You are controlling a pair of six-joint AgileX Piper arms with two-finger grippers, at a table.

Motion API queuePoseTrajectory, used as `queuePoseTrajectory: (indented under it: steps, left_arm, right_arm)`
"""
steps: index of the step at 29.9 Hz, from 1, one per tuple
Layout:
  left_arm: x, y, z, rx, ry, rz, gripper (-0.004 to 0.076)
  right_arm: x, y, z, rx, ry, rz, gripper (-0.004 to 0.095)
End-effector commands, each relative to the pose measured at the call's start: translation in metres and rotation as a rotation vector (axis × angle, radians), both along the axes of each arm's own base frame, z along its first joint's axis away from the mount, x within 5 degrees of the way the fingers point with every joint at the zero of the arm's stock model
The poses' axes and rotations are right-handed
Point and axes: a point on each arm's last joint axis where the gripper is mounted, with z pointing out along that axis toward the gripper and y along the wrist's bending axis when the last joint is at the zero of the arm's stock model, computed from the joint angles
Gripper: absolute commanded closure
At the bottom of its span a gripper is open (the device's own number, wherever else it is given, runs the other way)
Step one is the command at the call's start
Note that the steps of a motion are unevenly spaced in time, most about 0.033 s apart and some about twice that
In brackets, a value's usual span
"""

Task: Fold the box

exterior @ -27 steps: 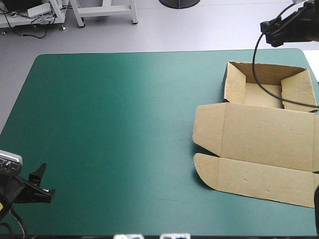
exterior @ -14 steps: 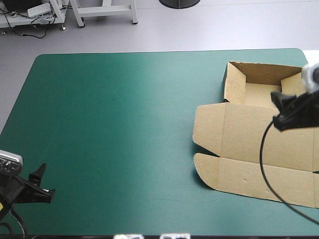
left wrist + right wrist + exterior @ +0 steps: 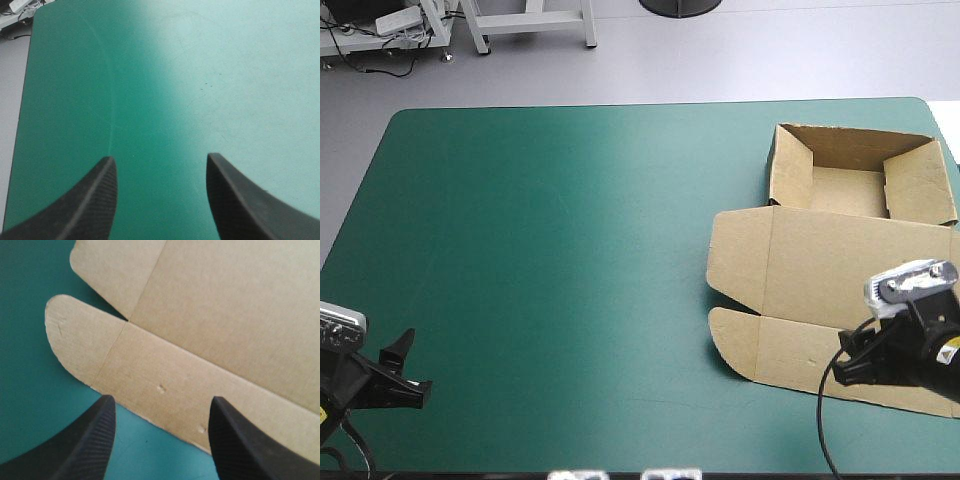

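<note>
Box (image 3: 850,270) of creased brown board lying at right edge, open cover (image 3: 570,250) stretching frontward; right gripper (image 3: 160,402), left gripper (image 3: 160,162) gaping, empty.

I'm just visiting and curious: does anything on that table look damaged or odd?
Only slightly: the brown cardboard box has two small dents in its near flap, just ahead of the open right claw. Nothing else stands out.

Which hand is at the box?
The right hand: open, over the near edge of the flat lid of the box. The left hand, also open, is over bare teal-green cover at the near left corner.
</note>
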Motion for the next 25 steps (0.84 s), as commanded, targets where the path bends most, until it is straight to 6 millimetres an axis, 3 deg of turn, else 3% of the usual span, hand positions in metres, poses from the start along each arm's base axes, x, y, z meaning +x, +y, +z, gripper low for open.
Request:
queuePoseTrajectory:
  steps: [1, 6, 12, 25]
  left_arm:
    - [0.003, -0.004, 0.005, -0.036, -0.038, -0.022, 0.0337]
    - [0.008, -0.010, -0.020, -0.060, 0.061, -0.045, 0.0337]
    - [0.010, -0.014, -0.044, -0.078, 0.177, -0.059, 0.0337]
    - [0.007, -0.014, -0.048, -0.069, 0.235, -0.062, 0.0337]
  right_arm:
    - [-0.013, 0.002, -0.016, 0.027, 0.020, -0.001, 0.0438]
    - [-0.033, 0.001, -0.033, 0.016, -0.016, -0.008, 0.0483]
    - [-0.047, 0.000, -0.034, 0.008, -0.054, -0.008, 0.0520]
    - [-0.046, 0.000, -0.036, 0.009, -0.043, -0.015, 0.0541]
